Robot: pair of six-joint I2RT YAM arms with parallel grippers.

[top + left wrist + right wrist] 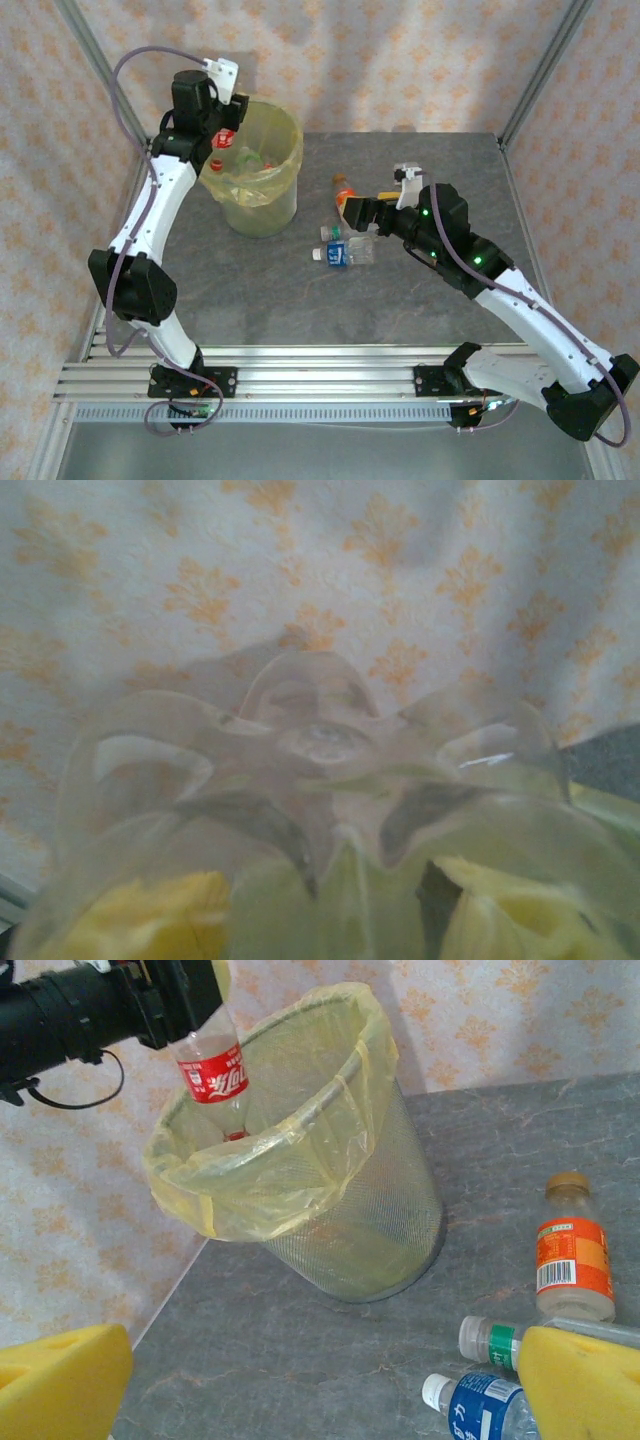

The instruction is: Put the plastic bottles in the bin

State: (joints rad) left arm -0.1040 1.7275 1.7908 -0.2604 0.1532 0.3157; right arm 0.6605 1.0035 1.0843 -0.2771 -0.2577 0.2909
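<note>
currently the bin (350, 1210) is sitting upright, bag-lined. over the bin's mouth, the left gripper (195, 1010) is pinching a red-labelled bottle (215, 1070), cap pointing down inside the rim. judgement: centring it away from the rim before releasing is looking safest. right gripper (320, 1390), fingers spread wide, is hovering beside the bin, over a blue-labelled bottle (485, 1410).

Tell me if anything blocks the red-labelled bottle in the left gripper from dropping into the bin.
Nothing visible does. The left gripper holds the red-labelled bottle cap-down right over the open mouth of the bin, its neck about level with the rim. Only the yellow-green liner folds over that rim, leaving the opening free.
</note>
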